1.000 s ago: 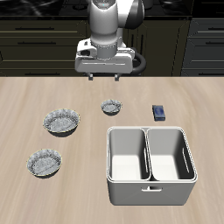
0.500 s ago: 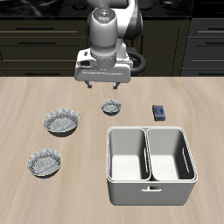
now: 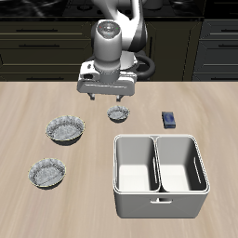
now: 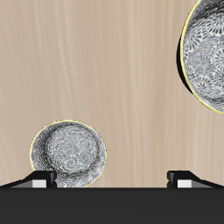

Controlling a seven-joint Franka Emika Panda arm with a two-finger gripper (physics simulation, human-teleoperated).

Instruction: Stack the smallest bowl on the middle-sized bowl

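Hovering above the wooden table (image 3: 37,102), the gripper (image 3: 106,97) hangs with its 2 fingers spread wide apart and nothing between them. The smallest bowl (image 3: 117,113) sits on the tabletop just below and slightly forward of the fingertips, untouched; in the wrist view it (image 4: 69,154) lies close to 1 finger (image 4: 38,178), off the centre line between the 2. The middle-sized bowl (image 3: 47,173) rests well away from the gripper, much nearer the table's front edge. A darker, deeper bowl (image 3: 66,129) stands between them, closer to the gripper, and its patterned inside (image 4: 206,54) shows at the edge of the wrist view. A grey 2-compartment bin (image 3: 160,175) sits forward of the gripper, and a small dark blue object (image 3: 169,118) lies beside the smallest bowl, apart from it.
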